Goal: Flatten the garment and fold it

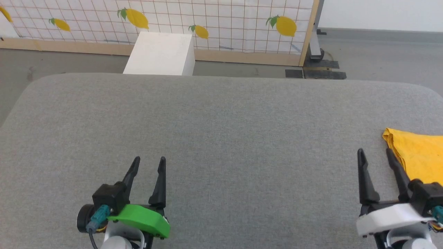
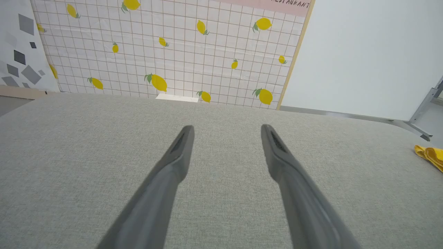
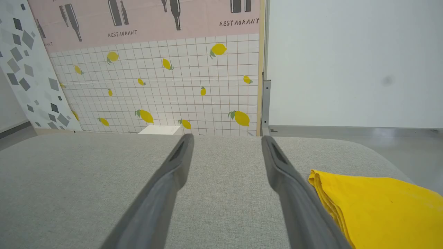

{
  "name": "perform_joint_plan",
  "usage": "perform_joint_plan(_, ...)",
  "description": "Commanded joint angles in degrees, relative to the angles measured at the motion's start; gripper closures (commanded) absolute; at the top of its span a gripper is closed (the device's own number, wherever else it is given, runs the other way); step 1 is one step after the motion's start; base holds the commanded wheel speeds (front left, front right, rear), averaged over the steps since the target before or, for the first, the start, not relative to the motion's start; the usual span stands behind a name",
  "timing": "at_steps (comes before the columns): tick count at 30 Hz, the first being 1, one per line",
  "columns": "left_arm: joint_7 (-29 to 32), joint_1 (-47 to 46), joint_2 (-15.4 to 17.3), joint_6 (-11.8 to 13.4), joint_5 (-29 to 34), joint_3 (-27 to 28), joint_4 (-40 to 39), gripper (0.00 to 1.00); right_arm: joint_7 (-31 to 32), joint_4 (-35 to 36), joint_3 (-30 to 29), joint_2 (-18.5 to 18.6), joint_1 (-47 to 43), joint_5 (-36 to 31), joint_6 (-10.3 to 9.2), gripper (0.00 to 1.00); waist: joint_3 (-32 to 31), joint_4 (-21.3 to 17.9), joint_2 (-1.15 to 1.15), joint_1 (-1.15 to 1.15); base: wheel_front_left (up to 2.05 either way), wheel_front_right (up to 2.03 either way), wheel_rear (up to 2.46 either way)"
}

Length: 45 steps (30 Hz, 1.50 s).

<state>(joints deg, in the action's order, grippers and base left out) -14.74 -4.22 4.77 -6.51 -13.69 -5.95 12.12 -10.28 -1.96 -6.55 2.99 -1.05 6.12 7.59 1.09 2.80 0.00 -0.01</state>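
Lying folded on the grey surface (image 1: 221, 121) — garment (image 1: 420, 155); both jaws parted.

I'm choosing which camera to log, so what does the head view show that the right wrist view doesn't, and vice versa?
Head view adds the open left gripper with its green plastic cover. Right wrist view adds the pink RESTAURANT banner with bottle silhouettes. Both share the bright yellow T-shirt on the grey fabric table, the open right gripper beside it, and the lemon-print wall.

Left gripper (image 1: 150, 163) low at lower left, fingers parted, empty, right gripper (image 1: 374, 154) at lower right, likewise spread, empty
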Motion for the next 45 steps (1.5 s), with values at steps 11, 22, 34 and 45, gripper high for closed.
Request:
perform_joint_plan(11,-0.26,1.0,-1.03,-0.45,-0.5,0.49,1.17,0.0,-0.8,-0.26,0.53,-0.11,-2.41,1.44,-0.1,0.0,0.44,-0.26,0.0,0.01,0.0,0.0,0.0)
perform_joint_plan(22,0.05,0.38,-1.01,-0.42,0.04,0.71,1.35,1.0,-0.46,-0.22,0.41,0.0,-1.66,1.09,0.0,1.0,0.63,-0.34,0.0,0.01,0.0,0.0,0.0)
perform_joint_plan(34,0.89,0.6,-1.06,-0.02,0.82,1.01,0.58,1.0,0.3,-0.09,0.77,-0.01,-1.51,0.68,-0.01,1.0,0.53,-0.49,0.0,0.01,0.0,0.0,0.0)
perform_joint_plan(45,2.15,0.93,-1.14,0.57,1.99,1.46,-0.58,1.0,1.21,0.09,1.3,-0.02,-1.27,0.06,-0.01,1.0,0.38,-0.7,0.0,0.01,0.0,0.0,0.0)
